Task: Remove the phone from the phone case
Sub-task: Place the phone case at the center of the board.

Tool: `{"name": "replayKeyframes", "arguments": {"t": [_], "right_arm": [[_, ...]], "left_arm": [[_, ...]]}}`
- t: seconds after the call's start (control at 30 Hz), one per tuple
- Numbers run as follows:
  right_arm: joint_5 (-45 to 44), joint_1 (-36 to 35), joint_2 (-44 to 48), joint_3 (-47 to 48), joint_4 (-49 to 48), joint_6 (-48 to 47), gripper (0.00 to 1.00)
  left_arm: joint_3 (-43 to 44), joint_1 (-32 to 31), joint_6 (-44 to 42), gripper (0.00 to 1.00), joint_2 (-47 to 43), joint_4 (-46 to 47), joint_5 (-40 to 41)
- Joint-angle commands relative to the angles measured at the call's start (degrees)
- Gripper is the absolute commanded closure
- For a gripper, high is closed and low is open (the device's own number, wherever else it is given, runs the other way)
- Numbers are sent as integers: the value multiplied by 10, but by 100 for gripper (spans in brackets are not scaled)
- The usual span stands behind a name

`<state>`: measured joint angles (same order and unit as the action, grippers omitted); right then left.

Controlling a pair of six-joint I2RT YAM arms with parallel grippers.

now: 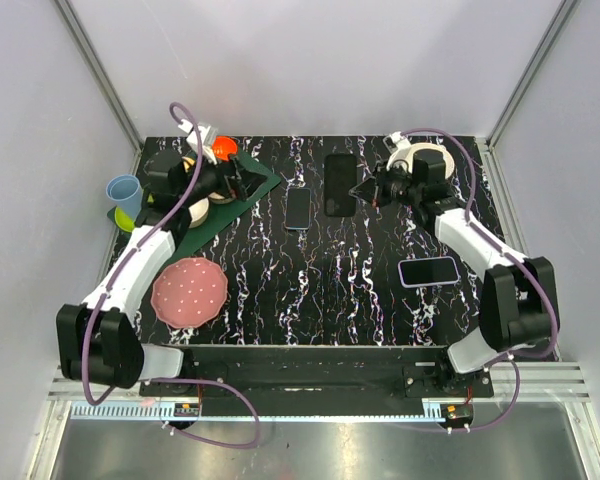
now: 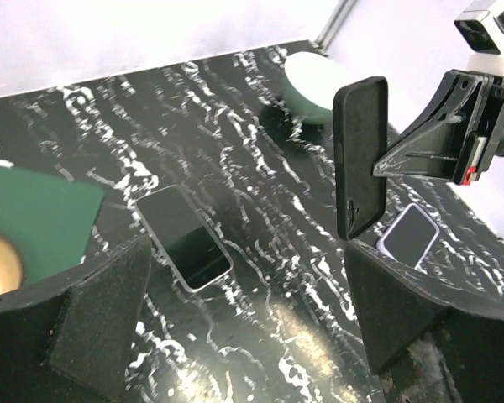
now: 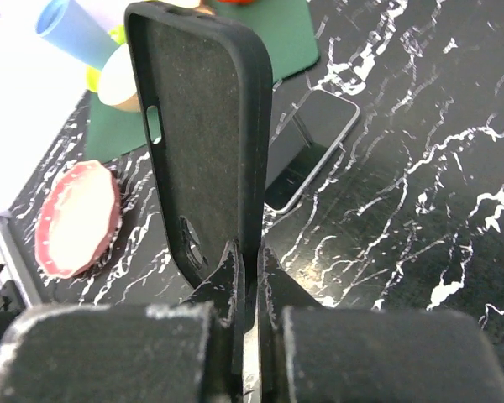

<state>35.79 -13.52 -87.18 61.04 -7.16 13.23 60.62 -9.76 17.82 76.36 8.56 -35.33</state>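
Phone case (image 3: 203, 126) and phone (image 1: 298, 208) are already apart. The table (image 1: 310, 290) is a black slab veined with white, boxed in by pale walls, with metal posts at the far corners. Nearest the arm bases lie a pink plate (image 1: 189, 291) on the left and a second phone (image 1: 428, 271), in a lilac cover, on the right. Farther in, the bare phone lies flat and screen up near the middle of the table. Just beyond it, the right gripper (image 3: 250, 262) is pinched tight on one edge of the phone case, holding it at a slant and clear of the table. The left gripper (image 2: 248, 294) hangs over the far left with its fingers spread wide and nothing between them. From its wrist camera, the phone shows on the table in the gap between the pads. At the back left are a green mat (image 1: 235, 205) and a blue cup (image 1: 125, 190), and at the back right is a pale bowl (image 2: 315, 80).
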Motion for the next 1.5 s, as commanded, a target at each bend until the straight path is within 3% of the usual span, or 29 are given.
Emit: {"name": "replayKeyframes", "arguments": {"t": [0.0,0.2,0.5,1.47], "right_arm": [[-39,-4,-63,59,69,-32,100],[-67,-3,-167,132,144,-34,100],[-86,-4,-252,182,176,-37,100],[-101,24,-360,265,217,-33,100]], "left_arm": [[-23,33,-75,1,-39,-55,9],[-63,55,-108,1,-78,-78,3],[-95,56,-108,1,-107,-66,7],[-116,57,-100,1,-91,-49,-3]]}}
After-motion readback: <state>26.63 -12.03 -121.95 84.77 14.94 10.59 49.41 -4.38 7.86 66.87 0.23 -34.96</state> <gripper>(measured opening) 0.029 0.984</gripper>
